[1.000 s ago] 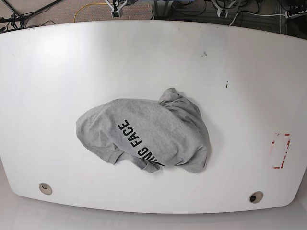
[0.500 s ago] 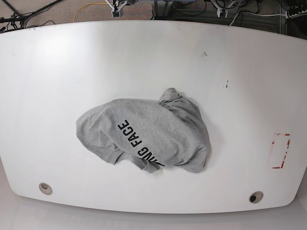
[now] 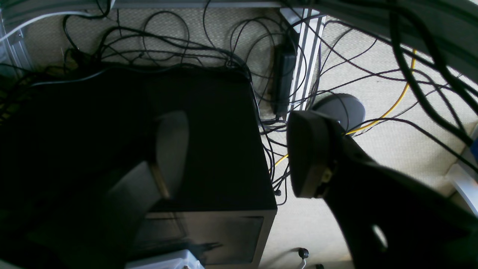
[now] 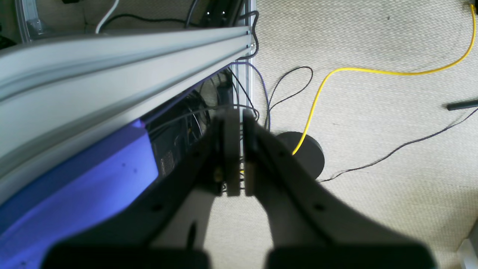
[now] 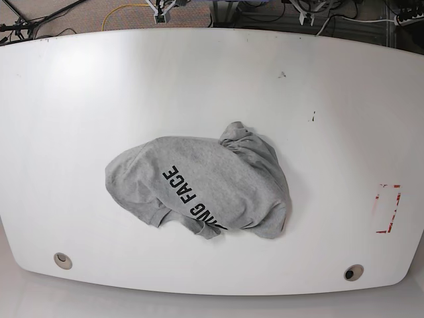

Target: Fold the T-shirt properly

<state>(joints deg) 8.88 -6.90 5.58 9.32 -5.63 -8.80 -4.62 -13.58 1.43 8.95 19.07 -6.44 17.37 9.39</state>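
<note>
White tabletop [image 5: 79, 99] carries the crumpled shirt [image 5: 199, 189] near its middle, black lettering showing, with no arm over it. Off the tabletop above cable-strewn carpet [image 4: 373, 112], the left gripper [image 3: 231, 153] has its jaws apart and empty; the right gripper [image 4: 235, 149] has its jaws together, holding nothing.

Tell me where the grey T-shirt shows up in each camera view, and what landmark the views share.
Base: the T-shirt lies crumpled just below the middle of the white table.
Left wrist: not in it.
Right wrist: not in it.
Shared landmark: the yellow cable, on the carpet in all three views.
</note>
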